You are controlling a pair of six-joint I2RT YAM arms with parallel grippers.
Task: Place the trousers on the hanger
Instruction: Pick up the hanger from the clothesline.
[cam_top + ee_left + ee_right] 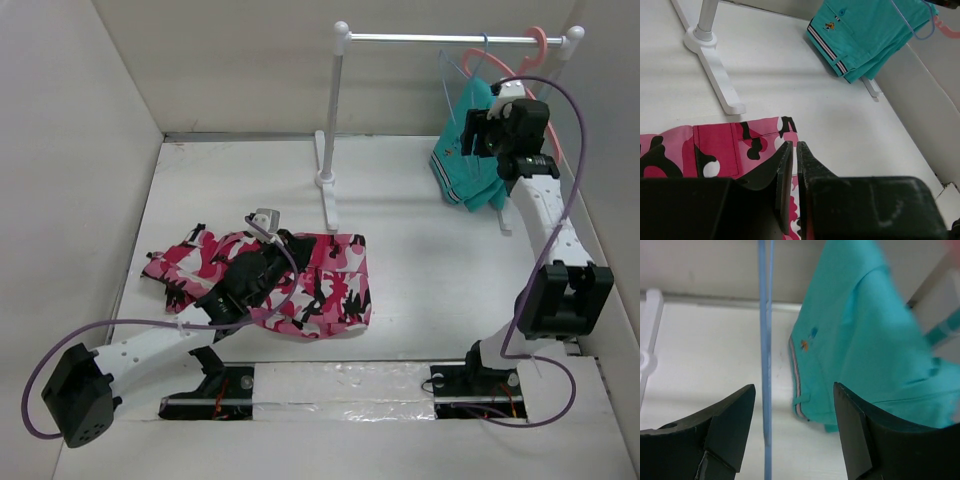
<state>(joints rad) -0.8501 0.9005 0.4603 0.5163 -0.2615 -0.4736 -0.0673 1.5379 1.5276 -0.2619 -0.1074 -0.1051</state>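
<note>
Here, one moment in three views.

- Top external: the trousers [330, 285] lie spread on the table [420, 270], left of centre and right up against the rack's left foot. The left arm lies across them. The hanger [452, 78] hangs from the rail at the rack's right end, beside a teal garment [470, 165] and a pink hanger [540, 45]. The right gripper [474, 132] hovers at the teal garment, right at the hanger. How either pair of jaws stands cannot be read from here.
- Left wrist: the left gripper [792, 146] sits over the trousers' [715, 145] edge near a corner. Its fingers [784, 170] are clenched almost together, with only a thin slit between them. Whether cloth is pinched in that slit cannot be told. Beyond lie the rack foot [715, 75] and the teal garment [865, 35].
- Right wrist: only this view shows the right gripper [793, 387] open, its jaws wide apart and grasping nothing. The hanger's [765, 340] blue wire runs upright between them, just beside the finger on the picture's left. The teal garment [865, 340] hangs blurred behind.
</note>
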